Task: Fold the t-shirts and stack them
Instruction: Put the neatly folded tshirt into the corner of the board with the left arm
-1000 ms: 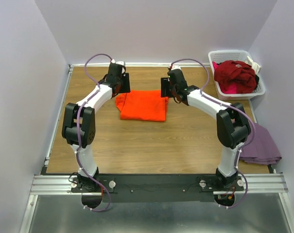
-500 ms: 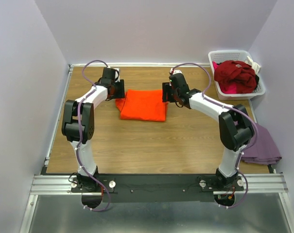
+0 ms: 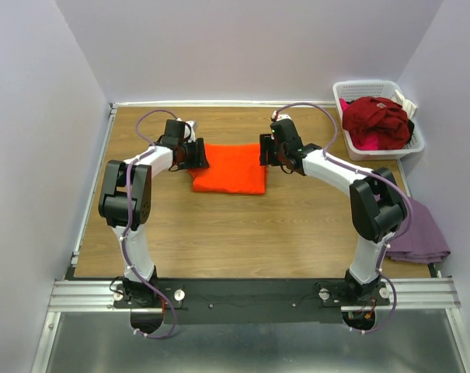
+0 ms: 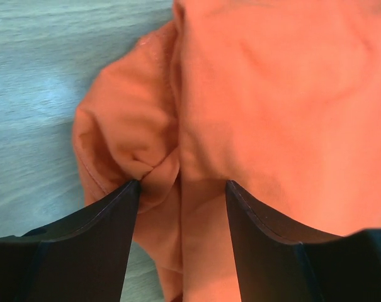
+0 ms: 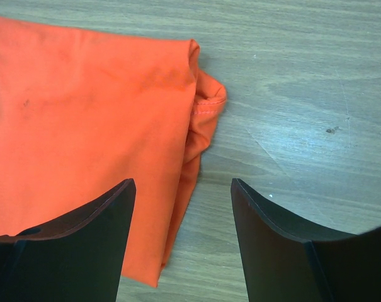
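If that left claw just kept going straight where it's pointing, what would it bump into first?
Probably the orange t-shirt: its bunched edge lies right between the left gripper's open fingers, though the depth is hard to judge.

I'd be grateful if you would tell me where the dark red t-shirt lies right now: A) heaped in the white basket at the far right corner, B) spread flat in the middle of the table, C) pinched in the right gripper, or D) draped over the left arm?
A: the dark red t-shirt sits bunched in the white basket, while the shirt lying on the table is the orange t-shirt.
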Controlling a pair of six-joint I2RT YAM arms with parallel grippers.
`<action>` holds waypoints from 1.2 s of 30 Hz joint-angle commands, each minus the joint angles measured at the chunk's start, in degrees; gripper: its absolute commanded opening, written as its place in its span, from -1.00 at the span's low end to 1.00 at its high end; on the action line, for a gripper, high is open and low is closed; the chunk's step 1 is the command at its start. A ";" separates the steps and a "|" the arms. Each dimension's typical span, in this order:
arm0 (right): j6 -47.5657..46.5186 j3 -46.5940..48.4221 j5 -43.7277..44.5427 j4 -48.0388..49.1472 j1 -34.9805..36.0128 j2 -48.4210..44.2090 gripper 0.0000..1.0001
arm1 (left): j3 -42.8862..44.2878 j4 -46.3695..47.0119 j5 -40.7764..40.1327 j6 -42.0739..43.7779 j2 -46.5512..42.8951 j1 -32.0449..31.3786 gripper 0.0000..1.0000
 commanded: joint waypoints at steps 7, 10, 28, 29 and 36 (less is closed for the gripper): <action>0.24 -1.12 -0.14 -0.71 -0.25 -1.71 0.41 | -4.26 8.53 17.48 -2.52 1.15 -0.20 0.36; 0.41 -1.21 0.30 -0.71 -0.25 -1.88 0.41 | -4.61 9.05 18.20 -3.22 2.29 -0.20 0.37; 0.15 -1.65 2.23 -0.62 -0.25 -4.25 0.40 | -2.07 3.71 6.52 -2.78 5.90 0.24 -1.00; 0.15 -1.74 2.32 -0.62 -0.25 -4.26 0.40 | -1.45 3.52 5.81 -2.78 5.64 0.24 -1.00; 0.15 -2.09 3.02 -0.44 -0.33 -4.78 0.40 | 11.02 -7.46 -6.14 -1.38 5.55 1.12 -1.00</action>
